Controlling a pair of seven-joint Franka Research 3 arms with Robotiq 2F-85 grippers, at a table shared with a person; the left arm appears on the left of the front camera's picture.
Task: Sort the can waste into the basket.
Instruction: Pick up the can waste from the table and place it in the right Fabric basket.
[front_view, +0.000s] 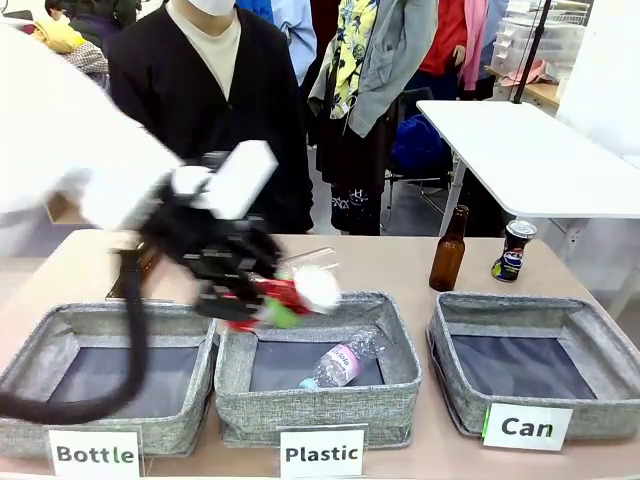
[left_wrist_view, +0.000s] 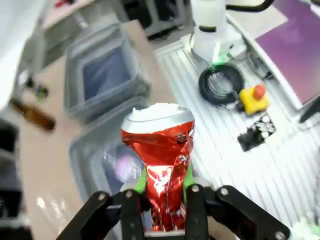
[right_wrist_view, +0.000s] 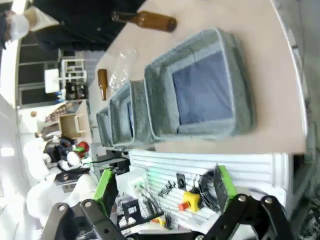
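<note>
A crushed red can hangs in the air above the "Plastic" basket, with my left gripper shut on it. In the left wrist view the green pads pinch the red can at its dented lower half, silver top pointing away. The dark can stands upright on the table behind the "Can" basket, which holds nothing. My right gripper is open and bare, off the table edge, facing the "Can" basket.
A brown bottle stands next to the dark can. One clear plastic bottle lies in the "Plastic" basket and another behind it. The "Bottle" basket is at the left. A person sits across the table.
</note>
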